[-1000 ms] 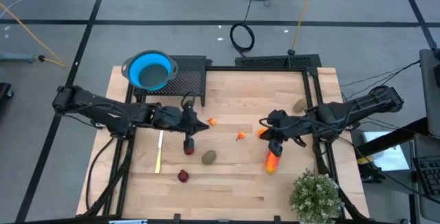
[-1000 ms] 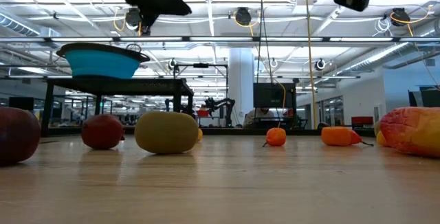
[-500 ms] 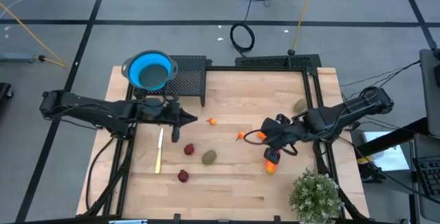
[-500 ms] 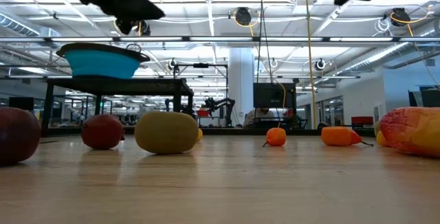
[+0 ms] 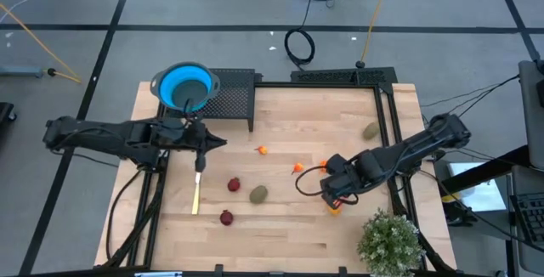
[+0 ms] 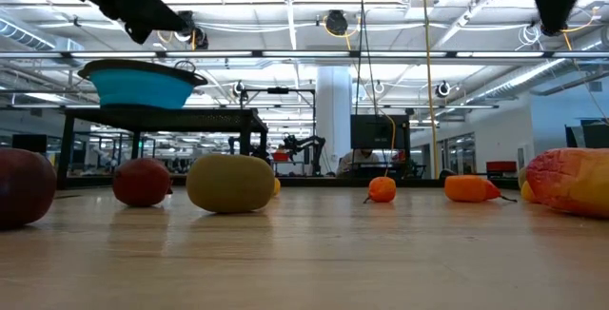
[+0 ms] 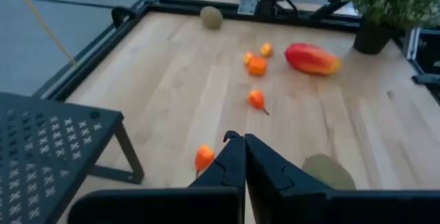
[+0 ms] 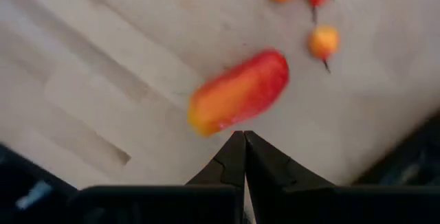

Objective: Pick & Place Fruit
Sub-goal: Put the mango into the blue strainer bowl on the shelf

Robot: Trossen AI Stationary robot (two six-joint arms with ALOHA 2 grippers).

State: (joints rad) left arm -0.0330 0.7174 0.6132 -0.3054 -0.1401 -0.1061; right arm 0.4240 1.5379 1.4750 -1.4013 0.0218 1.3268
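The fruit lies scattered on the wooden table: two dark red round pieces, an olive-green oval, another oval at the far right, and tiny orange ones. An elongated red-orange piece lies flat on the table at the near right. My right gripper hangs shut above it, pointing down, well clear of the table. My left gripper is shut, held in the air at the table's left, near the blue bowl.
A slim pale knife lies at the near left. The blue bowl stands on a black mesh rack at the far left. A potted plant stands at the near right corner. Bare wood lies along the near edge.
My left gripper has drawn back toward the table's left edge, away from the dark red fruit, and stays shut. My right gripper has tipped over from slanting forward to pointing straight down, and has shifted toward the near edge over the elongated fruit. No fruit has moved.
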